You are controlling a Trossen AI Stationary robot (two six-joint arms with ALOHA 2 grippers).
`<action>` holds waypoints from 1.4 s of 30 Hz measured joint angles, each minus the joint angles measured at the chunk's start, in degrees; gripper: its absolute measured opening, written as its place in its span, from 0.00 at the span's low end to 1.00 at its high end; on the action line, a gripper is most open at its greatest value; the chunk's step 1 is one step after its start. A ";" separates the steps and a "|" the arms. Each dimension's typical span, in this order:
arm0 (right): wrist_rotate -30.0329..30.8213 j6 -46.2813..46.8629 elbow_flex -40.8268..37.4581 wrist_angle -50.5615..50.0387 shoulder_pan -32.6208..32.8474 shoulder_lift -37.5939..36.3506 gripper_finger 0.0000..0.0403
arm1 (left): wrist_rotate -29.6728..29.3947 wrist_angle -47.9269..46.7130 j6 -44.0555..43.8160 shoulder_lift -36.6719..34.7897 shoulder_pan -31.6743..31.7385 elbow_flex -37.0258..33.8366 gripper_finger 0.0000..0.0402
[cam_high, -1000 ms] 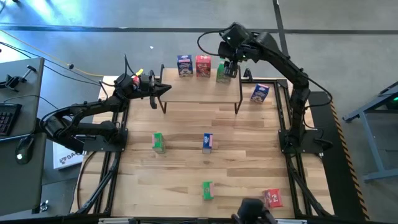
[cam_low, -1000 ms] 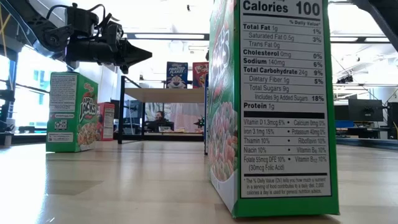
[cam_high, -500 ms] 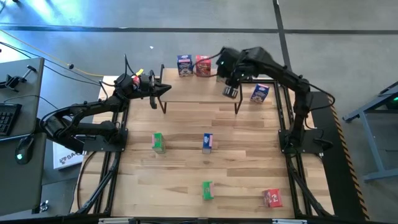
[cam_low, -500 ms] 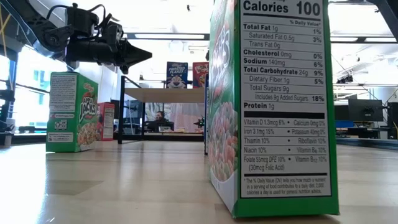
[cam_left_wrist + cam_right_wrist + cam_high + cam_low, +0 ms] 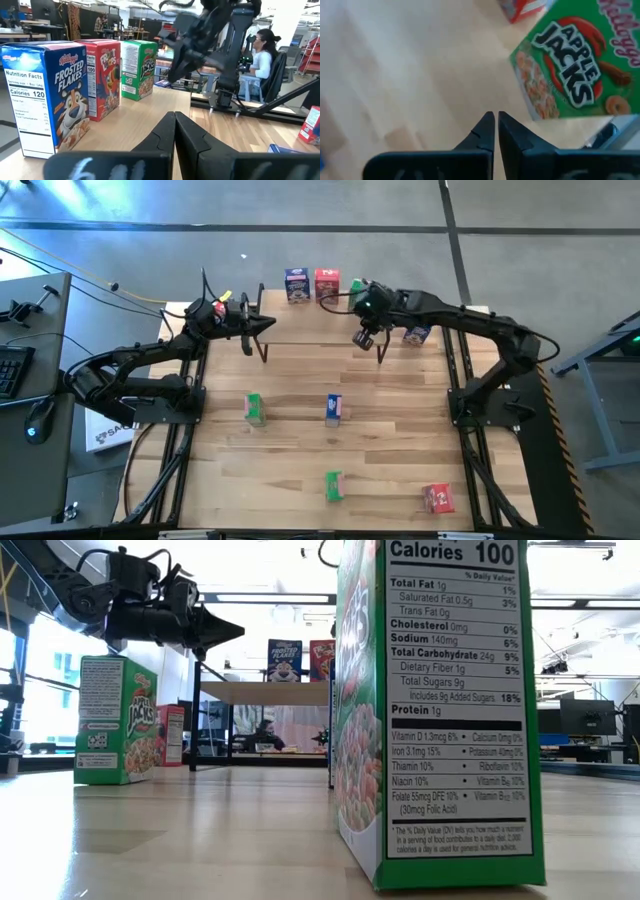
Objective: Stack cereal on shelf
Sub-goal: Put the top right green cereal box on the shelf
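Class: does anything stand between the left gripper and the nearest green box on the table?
Nothing visible: only bare tabletop separates the left gripper, beside the shelf, from that green box.

The shelf (image 5: 310,328), a low rack with a light wooden top on thin black legs, is set at the table's far edge. Three boxes are stood upright in a row along its far side: a blue Frosted Flakes box (image 5: 296,285), a red Froot Loops box (image 5: 326,284) and a green Apple Jacks box (image 5: 357,286). A further blue box (image 5: 417,332) is seen just beside the shelf's right end. On the tabletop, a green box (image 5: 255,409), a blue box (image 5: 334,409), a nearer green box (image 5: 333,485) and a red box (image 5: 438,498) are spread well apart.
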 joint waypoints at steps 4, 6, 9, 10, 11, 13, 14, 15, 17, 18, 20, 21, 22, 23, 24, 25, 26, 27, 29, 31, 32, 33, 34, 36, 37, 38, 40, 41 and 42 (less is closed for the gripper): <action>2.80 0.45 -4.54 5.55 -1.99 0.23 0.00 | -0.24 0.00 0.02 -0.02 0.00 0.01 0.00; 3.46 0.74 -5.41 7.90 -2.97 0.73 0.00 | -0.28 0.00 -0.02 -0.02 0.00 -0.02 0.00; 3.75 0.09 -6.46 11.05 -4.03 0.84 0.00 | -0.28 0.04 -0.05 -0.02 0.00 0.00 0.00; 3.84 -0.04 -6.62 12.38 -4.31 0.84 0.00 | -0.28 0.04 -0.05 -0.02 0.00 -0.02 0.00; 3.82 -0.16 -6.69 13.13 -4.57 0.84 0.00 | -0.28 0.06 -0.07 -0.02 0.00 0.00 0.00; 3.78 -0.29 -6.72 13.68 -5.12 0.84 0.00 | -0.26 0.04 -0.03 -0.02 -0.02 -0.01 0.00; 3.65 -0.42 -6.74 14.16 -5.39 0.84 0.00 | -0.27 0.04 -0.02 -0.02 0.00 0.00 0.00; 3.65 -0.79 -6.74 14.46 -5.63 0.84 0.00 | -0.28 0.04 -0.02 -0.01 0.00 -0.01 0.00; 3.57 -1.32 -6.74 15.18 -5.94 0.84 0.00 | -0.28 0.04 -0.02 -0.01 0.00 0.00 0.00; 3.43 -1.35 -6.74 15.45 -6.09 0.84 0.00 | -0.26 0.04 -0.02 -0.02 0.00 0.01 0.00; 2.37 -1.40 -6.74 16.20 -6.21 0.84 0.00 | -0.26 0.04 -0.02 0.00 0.00 -0.02 0.00; 1.81 -1.44 -6.74 16.43 -6.19 0.84 0.00 | -0.26 0.04 -0.02 -0.02 0.00 -0.01 0.00; 1.37 -1.71 -6.74 16.51 -6.17 0.84 0.00 | -0.26 0.02 -0.02 -0.01 0.00 0.00 0.00; 0.67 -2.12 -6.74 16.62 -6.17 0.84 0.00 | -0.26 0.04 -0.02 -0.01 0.00 0.00 0.00; -0.02 -2.68 -6.74 16.72 -6.15 0.84 0.00 | -0.26 0.02 -0.01 -0.02 -0.02 -0.02 0.00; -1.03 -2.95 -6.74 16.84 -6.15 0.84 0.00 | -0.26 0.02 -0.02 0.00 -0.01 -0.02 0.00; -1.75 -3.26 -6.74 17.22 -6.15 0.84 0.00 | -0.26 0.04 -0.02 -0.02 0.00 -0.01 0.00; -2.47 -3.43 -6.76 17.89 -6.17 0.86 0.00 | -0.26 0.02 -0.02 -0.02 0.00 0.01 0.00; -2.50 -4.01 -6.76 19.50 -6.17 1.35 0.00 | -0.26 0.02 -0.02 0.00 0.00 -0.01 0.00; -2.31 -4.64 -6.76 20.58 -6.24 2.14 0.00 | -0.26 0.02 -0.02 0.00 0.00 -0.01 0.00; -2.27 -4.88 -6.76 21.41 -6.37 2.58 0.00 | -0.26 0.02 -0.02 -0.01 0.00 0.00 0.00; -2.38 -4.90 -6.76 22.08 -6.53 3.04 0.00 | -0.26 0.02 -0.04 -0.02 0.00 0.00 0.00; -2.39 -4.90 -6.76 22.39 -6.64 3.50 0.00 | -0.26 0.01 -0.05 -0.02 0.00 0.00 0.00; -2.36 -4.90 -6.76 22.82 -6.91 4.19 0.00 | -0.24 0.00 -0.02 -0.01 -0.02 -0.01 0.00; -2.28 -4.88 -6.76 23.19 -6.91 4.39 0.00 | -0.24 0.00 -0.02 -0.01 0.00 0.00 0.00; -2.13 -4.88 -6.76 23.52 -6.91 4.48 0.00 | -0.24 0.00 -0.02 -0.01 0.00 0.00 0.00; -2.10 -4.88 -6.76 24.08 -6.90 4.49 0.00 | -0.24 0.00 -0.02 0.00 0.00 -0.02 0.00; -2.10 -4.88 -6.76 24.54 -6.89 4.49 0.00 | -0.24 -0.02 -0.02 -0.02 0.00 0.01 0.00; -2.10 -4.88 -6.76 24.74 -6.89 4.49 0.00 | -0.24 0.00 0.00 0.00 -0.02 0.01 0.00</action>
